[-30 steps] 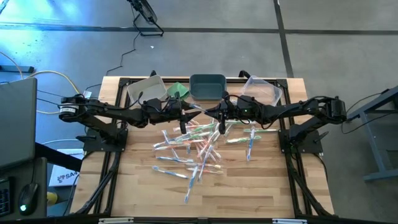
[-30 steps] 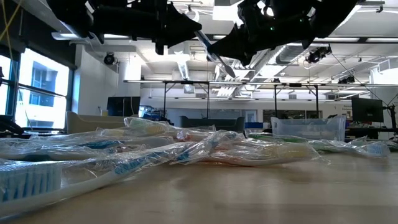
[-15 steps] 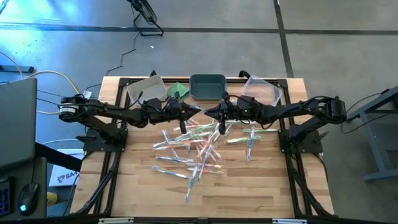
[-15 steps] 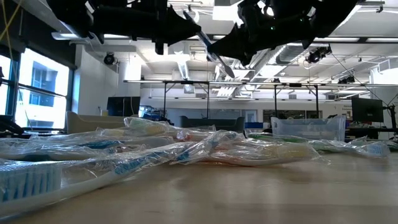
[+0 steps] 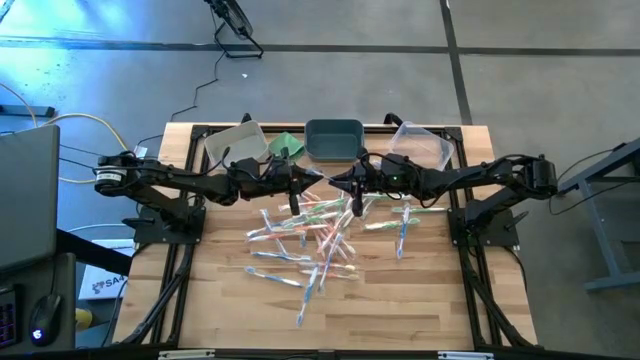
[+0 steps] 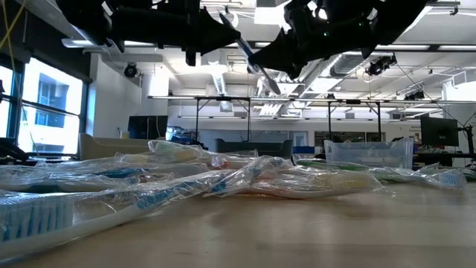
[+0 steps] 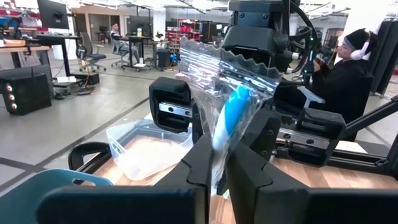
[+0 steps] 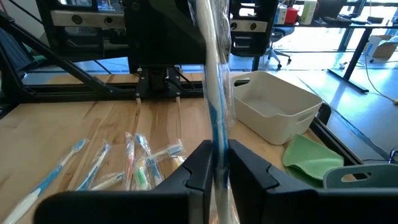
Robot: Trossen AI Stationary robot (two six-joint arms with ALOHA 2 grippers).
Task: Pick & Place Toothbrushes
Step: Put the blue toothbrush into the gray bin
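You see two slim, matte-black jointed arms. The left arm [image 5: 170,180] carries a white band with dark rings at its shoulder, fed by a pale yellow cable. The right arm [image 5: 480,175] is black throughout. Each wrist ends in blocky black moulded fingers [image 7: 199,165] with squared edges.

Pale wood counter [image 5: 400,300]; toothbrushes [image 5: 310,240] in clear wrap with blue, green and pink-orange parts; white bin [image 5: 234,145], dark teal bin [image 5: 333,139], clear bin [image 5: 420,143], green cloth [image 5: 285,143]
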